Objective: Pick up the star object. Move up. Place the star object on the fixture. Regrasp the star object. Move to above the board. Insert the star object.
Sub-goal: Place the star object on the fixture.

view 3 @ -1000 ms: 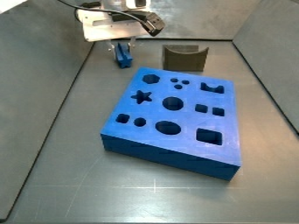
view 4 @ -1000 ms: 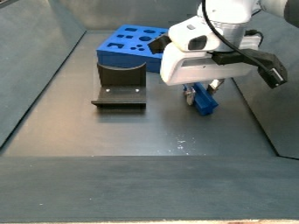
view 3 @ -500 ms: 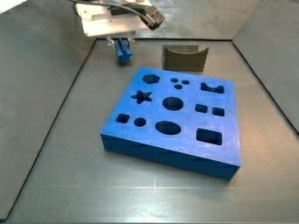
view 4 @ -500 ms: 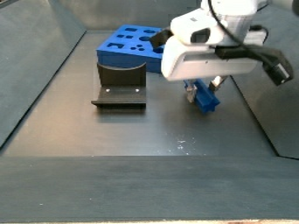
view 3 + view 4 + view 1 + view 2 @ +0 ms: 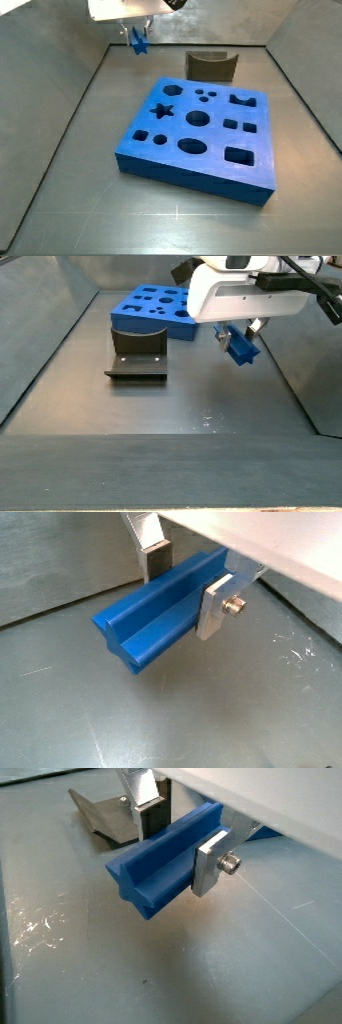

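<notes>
- The gripper [image 5: 185,582] pinches the star object [image 5: 158,610] between its silver fingers [image 5: 215,607], lifted clear of the table [image 5: 160,416].
- In a side view the gripper [image 5: 138,32] is cut off by the frame edge.
- The fixture [image 5: 136,353] stands left of it, with the board [image 5: 151,308] beyond, partly hidden by the gripper.
- No writing is legible.

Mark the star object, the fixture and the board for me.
star object [image 5: 154,612]: a wrist view, on its grooved blue side, between the gripper [image 5: 187,584] fingers.
fixture [image 5: 211,66]: a side view, on its dark front face.
board [image 5: 201,158]: a side view, on its top surface.
</notes>
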Controlling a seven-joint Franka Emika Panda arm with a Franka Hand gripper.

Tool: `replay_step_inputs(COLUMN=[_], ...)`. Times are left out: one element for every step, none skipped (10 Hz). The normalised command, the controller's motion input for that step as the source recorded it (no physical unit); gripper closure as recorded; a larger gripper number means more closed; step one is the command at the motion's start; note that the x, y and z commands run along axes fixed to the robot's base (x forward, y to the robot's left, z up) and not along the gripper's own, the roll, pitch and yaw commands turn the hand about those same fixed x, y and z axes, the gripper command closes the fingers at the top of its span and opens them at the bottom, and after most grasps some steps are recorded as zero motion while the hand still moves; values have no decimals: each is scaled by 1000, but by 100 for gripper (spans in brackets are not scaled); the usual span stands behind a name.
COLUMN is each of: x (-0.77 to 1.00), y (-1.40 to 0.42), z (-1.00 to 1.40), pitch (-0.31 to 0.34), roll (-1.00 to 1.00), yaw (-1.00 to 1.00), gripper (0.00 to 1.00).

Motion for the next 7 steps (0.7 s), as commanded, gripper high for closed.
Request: replay_step_inputs(x=[4,-4,-12,-18,-25,-30,-26], y=[2,2,7,10,14,17,17], z=[1000,1000,1000,1000,1000,1000,878], pitch=[-2,15,34,42,54,62,67], roll=[16,16,24,33,47,57,70], yaw=[-5,-5,-5,-6,-9,-8,-5], gripper=[100,100,100,100,100,100,100])
